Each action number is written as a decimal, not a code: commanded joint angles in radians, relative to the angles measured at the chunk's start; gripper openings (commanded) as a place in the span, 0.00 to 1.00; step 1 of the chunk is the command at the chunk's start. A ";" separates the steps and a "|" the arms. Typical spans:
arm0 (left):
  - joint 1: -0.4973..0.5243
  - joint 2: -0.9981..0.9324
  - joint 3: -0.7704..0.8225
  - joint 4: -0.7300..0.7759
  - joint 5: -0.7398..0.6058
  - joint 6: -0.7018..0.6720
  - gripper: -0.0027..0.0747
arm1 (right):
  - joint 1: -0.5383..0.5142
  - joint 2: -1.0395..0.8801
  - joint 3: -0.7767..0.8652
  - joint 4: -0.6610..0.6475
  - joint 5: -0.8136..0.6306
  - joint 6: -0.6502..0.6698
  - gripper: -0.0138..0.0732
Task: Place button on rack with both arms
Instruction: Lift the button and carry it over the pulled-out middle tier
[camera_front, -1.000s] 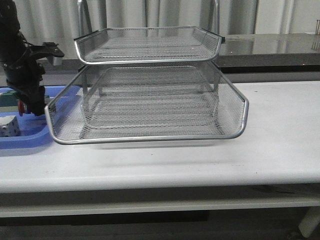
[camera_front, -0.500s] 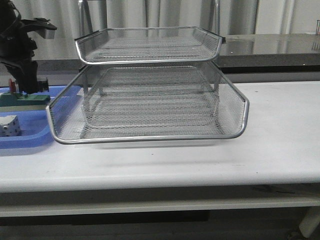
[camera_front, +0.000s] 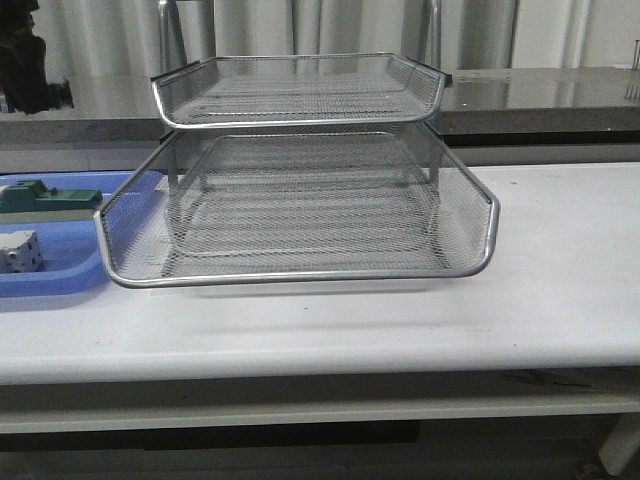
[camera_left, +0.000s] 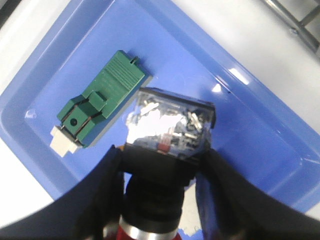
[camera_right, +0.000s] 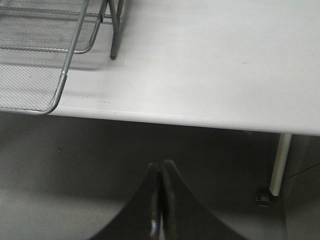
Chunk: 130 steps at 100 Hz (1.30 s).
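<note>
button (camera_left: 167, 150) gripped in left jaws above blue tray; mesh rack (camera_front: 300, 170) stands empty.

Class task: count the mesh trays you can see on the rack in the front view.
2: an upper tray and a lower tray pulled forward beneath it. A third tier may be hidden.

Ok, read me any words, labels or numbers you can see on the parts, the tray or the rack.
No text can be read in any view.
Green block: moulded ridges and a round mark, no legible lettering.
Button, held in the left gripper: only glare on its clear rear.
White cube: dark spots, too small to read.
Rack and blue tray: no markings.
</note>
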 joint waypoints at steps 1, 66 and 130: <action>-0.001 -0.126 0.035 -0.014 0.022 -0.019 0.01 | -0.003 0.001 -0.036 -0.007 -0.056 -0.007 0.08; -0.179 -0.473 0.350 -0.091 0.022 -0.051 0.01 | -0.003 0.001 -0.036 -0.007 -0.056 -0.007 0.08; -0.578 -0.372 0.369 -0.094 0.015 -0.075 0.01 | -0.003 0.001 -0.036 -0.007 -0.056 -0.007 0.08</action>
